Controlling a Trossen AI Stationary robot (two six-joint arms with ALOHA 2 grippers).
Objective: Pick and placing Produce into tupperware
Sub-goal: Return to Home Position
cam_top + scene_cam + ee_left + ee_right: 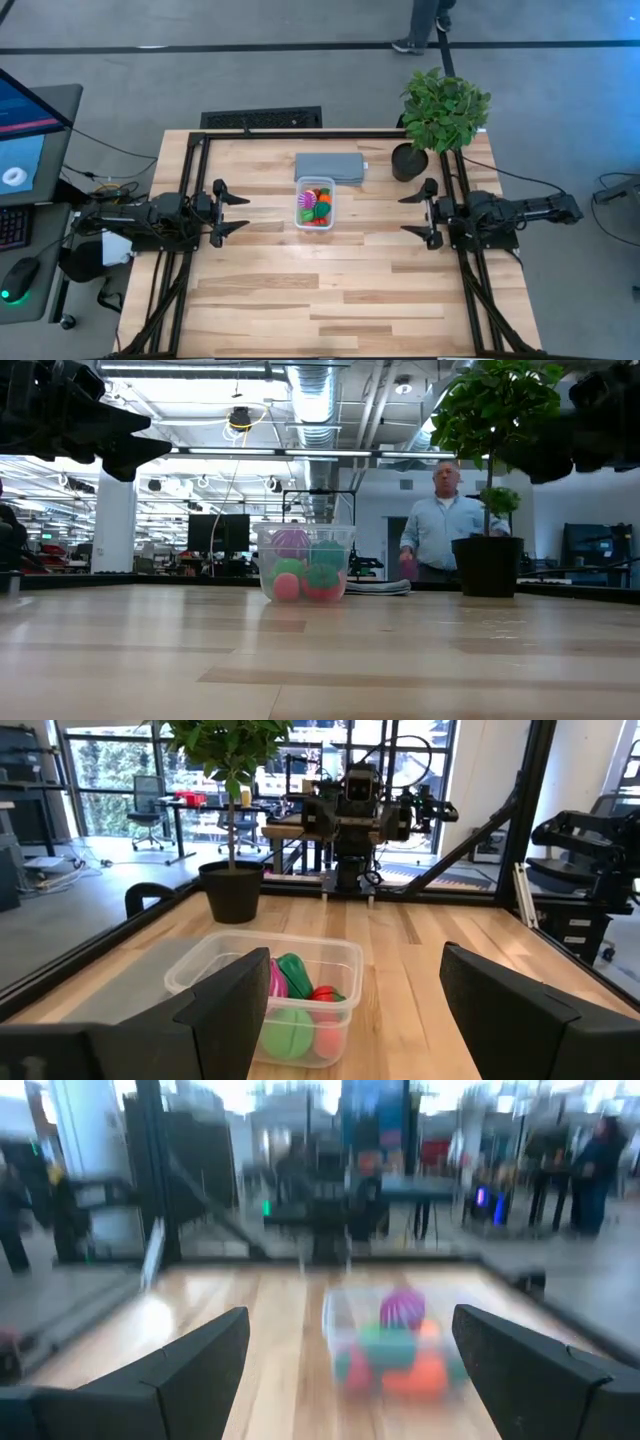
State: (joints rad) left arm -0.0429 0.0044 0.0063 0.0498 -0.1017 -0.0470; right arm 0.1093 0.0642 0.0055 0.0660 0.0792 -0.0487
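The clear tupperware tub (pixel 315 203) stands on its base in the middle of the table, also in the low view (pixel 304 563). Inside it lies the produce (pixel 316 207): a spiky purple ball (pixel 403 1309), green, red and orange pieces (pixel 295 1015). My left gripper (pixel 232 213) hovers open to the tub's left, raised off the table. My right gripper (pixel 417 214) hovers open to the tub's right, also raised. Each wrist view shows the tub (pixel 268 990) (pixel 395 1345) ahead between open fingers.
A flat grey pad (pixel 330 166) lies just beyond the tub. A potted leafy plant (pixel 440 115) stands at the far right corner. Black frame rails (pixel 190 190) run along the table's sides. A person (pixel 445 525) stands beyond the far edge.
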